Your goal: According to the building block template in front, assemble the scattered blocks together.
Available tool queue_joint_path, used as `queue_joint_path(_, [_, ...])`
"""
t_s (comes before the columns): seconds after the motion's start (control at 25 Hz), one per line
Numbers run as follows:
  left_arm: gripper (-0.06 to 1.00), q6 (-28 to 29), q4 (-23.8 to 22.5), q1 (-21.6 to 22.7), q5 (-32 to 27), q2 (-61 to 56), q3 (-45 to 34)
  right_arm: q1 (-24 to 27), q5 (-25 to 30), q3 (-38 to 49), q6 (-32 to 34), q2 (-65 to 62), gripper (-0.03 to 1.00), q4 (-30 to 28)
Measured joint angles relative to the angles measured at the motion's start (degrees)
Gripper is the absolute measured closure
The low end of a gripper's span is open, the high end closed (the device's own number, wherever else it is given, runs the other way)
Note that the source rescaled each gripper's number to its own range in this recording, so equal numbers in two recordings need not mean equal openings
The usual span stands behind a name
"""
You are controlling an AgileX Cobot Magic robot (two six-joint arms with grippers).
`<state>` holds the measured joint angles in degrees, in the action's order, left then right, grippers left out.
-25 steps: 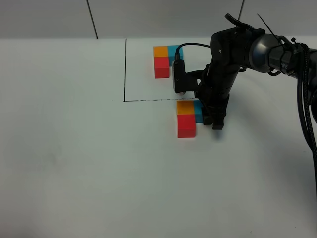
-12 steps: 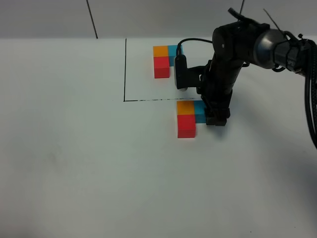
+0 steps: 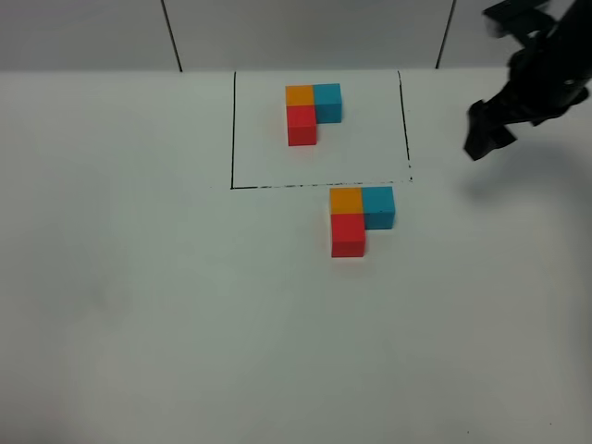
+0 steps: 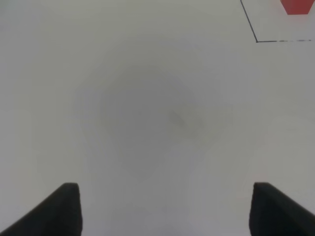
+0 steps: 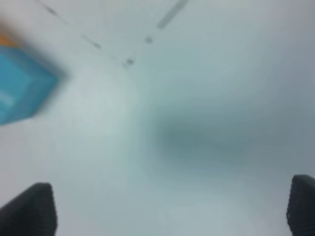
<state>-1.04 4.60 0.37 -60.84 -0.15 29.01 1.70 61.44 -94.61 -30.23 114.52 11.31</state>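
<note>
Retracting right gripper (image 3: 483, 139), jaws released | cyan block (image 3: 378, 205) now seated | scattered blocks (image 3: 356, 218) match building block template (image 3: 310, 111); left gripper (image 4: 162, 209) parted, empty.

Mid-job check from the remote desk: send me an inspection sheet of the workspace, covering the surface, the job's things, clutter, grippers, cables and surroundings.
Surface: white table, with a black drawn outline at the far side.
Job's things: building block template inside the outline, orange at the corner, blue and red on its arms. Scattered blocks now joined just outside the outline in the same L: orange block, blue block, red block.
Clutter: nothing seen.
Grippers: right gripper open, empty, raised off to the right of the blocks. Left gripper open, empty, over bare table.
Cables: nothing seen.
Surroundings: grey panelled wall behind the table.
</note>
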Motion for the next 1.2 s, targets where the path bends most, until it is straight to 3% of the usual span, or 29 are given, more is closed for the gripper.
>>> queue_joint_path(0.24, [0.39, 0.0, 0.0, 0.0, 0.0, 0.0, 0.0, 7.43, -5.76, 11.74, 5.22, -11.37, 0.06, 0.21])
queue_joint_path(0.44, [0.39, 0.0, 0.0, 0.0, 0.0, 0.0, 0.0, 9.35, -10.19, 23.62, 7.23, -23.76, 0.06, 0.27])
queue_joint_path(0.96, [0.39, -0.04, 0.0, 0.0, 0.0, 0.0, 0.0, 9.1, -8.16, 45.84, 13.22, -56.27, 0.06, 0.57])
queue_joint_path(1.2, [0.39, -0.04, 0.0, 0.0, 0.0, 0.0, 0.0, 4.75, -4.7, 51.35, 14.35, -67.88, 0.06, -0.14])
